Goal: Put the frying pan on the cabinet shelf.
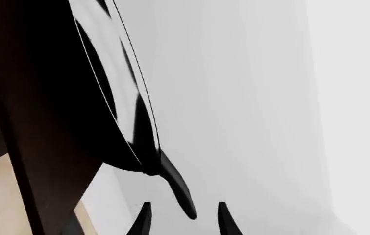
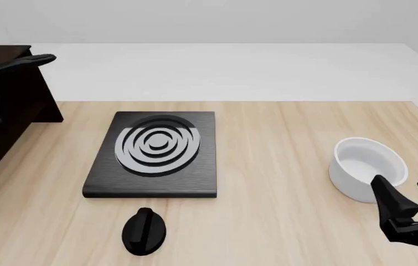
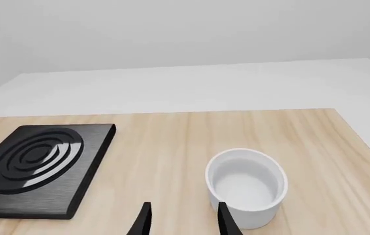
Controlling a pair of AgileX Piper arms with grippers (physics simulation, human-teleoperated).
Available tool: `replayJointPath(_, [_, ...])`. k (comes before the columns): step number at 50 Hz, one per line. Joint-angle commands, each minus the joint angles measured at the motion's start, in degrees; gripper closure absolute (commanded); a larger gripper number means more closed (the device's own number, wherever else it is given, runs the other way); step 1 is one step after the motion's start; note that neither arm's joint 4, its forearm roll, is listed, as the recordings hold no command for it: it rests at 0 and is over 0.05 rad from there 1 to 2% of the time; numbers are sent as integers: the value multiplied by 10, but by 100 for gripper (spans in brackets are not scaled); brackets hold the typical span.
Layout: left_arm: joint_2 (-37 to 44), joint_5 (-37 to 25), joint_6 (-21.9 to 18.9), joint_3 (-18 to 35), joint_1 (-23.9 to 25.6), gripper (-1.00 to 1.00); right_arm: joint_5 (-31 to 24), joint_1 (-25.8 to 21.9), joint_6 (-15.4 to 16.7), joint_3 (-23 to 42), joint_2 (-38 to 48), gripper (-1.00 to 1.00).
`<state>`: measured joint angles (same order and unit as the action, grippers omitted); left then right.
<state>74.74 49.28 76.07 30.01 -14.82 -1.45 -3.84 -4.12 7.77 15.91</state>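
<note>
At the far left, the dark wooden cabinet (image 2: pixel 9 111) is seen, its flat shelf being the goal. The ridged square stove plate (image 2: pixel 157 183) is left mid-table. The glossy, thin-rimmed pan (image 1: pixel 142 132) is seen against the cabinet, its handle pointed between the spread fingers of the left gripper (image 1: pixel 183 223); whether it rests on the shelf cannot be told. The right gripper (image 2: pixel 412 199) is parked apart by the smooth white bowl (image 2: pixel 349 180).

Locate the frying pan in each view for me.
Left wrist: frying pan close up, mid-picture, beside the dark cabinet.
Front: only its handle shows, far upper left, above the cabinet.
Right wrist: not in view.
Shared landmark: the cabinet, in the left wrist and front views.
</note>
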Motion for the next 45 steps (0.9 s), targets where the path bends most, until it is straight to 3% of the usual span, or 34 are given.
replayJointPath(1, [-74, -29, -20, -33, 29, -100, 1, 0, 1, 0, 1, -100])
replayJointPath(13, [-188, -142, -63, -43, 71, -100, 4, 0, 1, -3, 1, -100])
replayJointPath(14, [-198, -161, -77, -38, 78, -100, 4, 0, 1, -3, 1, -100])
replayJointPath(16, [-221, -237, -145, -4, 84, -100, 4, 0, 2, -3, 1, -100])
replayJointPath(18, [-229, -232, -128, -17, 94, -100, 3, 0, 2, -3, 0, -100])
replayJointPath(25, [-271, -333, -214, 23, 108, -100, -2, 1, 3, -1, -3, -100])
replayJointPath(27, [-275, -369, -256, 42, 115, -100, -4, 1, 2, 0, -4, -100])
replayJointPath(29, [-280, -373, -266, 43, 111, -100, -6, 1, 3, 0, -6, -100])
replayJointPath(30, [-282, -396, -302, 57, 111, -100, -6, 0, 3, 0, -5, -100])
replayJointPath(35, [-289, -421, -347, 62, 118, -100, -8, 1, 5, 1, -6, -100])
replayJointPath(41, [-298, -462, -444, 82, 130, -100, -10, 1, 6, 2, -7, -100])
replayJointPath(45, [-308, -477, -469, 80, 146, -100, -9, 1, 5, 1, -6, -100])
